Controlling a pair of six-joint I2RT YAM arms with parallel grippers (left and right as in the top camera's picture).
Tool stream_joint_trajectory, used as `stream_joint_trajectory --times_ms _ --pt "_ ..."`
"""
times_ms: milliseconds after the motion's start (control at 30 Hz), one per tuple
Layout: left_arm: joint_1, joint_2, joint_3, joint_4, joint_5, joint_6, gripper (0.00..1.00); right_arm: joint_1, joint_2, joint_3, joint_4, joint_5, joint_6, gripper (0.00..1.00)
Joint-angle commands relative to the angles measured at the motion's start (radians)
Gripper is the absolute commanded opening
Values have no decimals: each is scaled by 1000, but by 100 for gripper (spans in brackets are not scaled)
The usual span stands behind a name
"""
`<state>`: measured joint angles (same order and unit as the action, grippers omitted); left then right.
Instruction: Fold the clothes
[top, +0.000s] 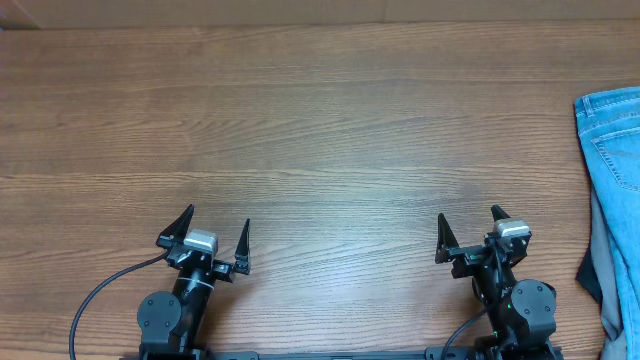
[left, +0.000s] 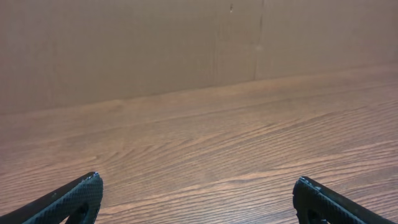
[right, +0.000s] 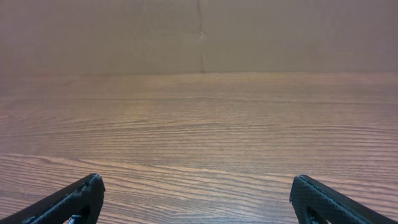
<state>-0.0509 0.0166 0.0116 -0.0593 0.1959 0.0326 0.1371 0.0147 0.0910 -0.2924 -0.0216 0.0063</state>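
**Both arms wait, the jeans lie at the far right edge**

Seen from above, the wooden table (top: 320, 120) is bare in the middle. The jeans (top: 612, 130) are at the right border, only partly in view: light blue denim with seams and stitching showing, the rest cut off by the edge of the picture. Just below them lies a paler, greyish cloth (top: 614, 349) with a small dark piece (top: 590, 276) beside it. I cannot tell if these belong to the jeans or are another garment.

The left gripper (top: 218, 220) sits near the front edge, well apart from the denim, with its two fingers spread wide and nothing between them. The right gripper (top: 468, 216) is the same, fully spread and empty; it is the nearer one, but it does not touch the cloth. Each wrist camera shows only wood grain and a plain wall beyond its own fingertips (no fabric at all).

In my judgement the folding has not begun, and the step in hand is the first reach. The next move calls for the right arm to travel toward the denim, lower the fingers onto an edge, and draw the garment toward the middle. There both arms can reach it and spread it flat before any fold.
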Motion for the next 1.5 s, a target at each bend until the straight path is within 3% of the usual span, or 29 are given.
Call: stream_joint_trajectory --times_ms 0,1300,1467 --pt "-3 -12 -7 4 11 13 100 -5 -12 -2 4 1 -3 100" --pt "-3 -12 -7 5 11 13 100 -5 -12 -2 4 0 -3 100" --pt "-3 -12 -6 8 80 10 100 -5 -12 -2 5 -53 -2 100"
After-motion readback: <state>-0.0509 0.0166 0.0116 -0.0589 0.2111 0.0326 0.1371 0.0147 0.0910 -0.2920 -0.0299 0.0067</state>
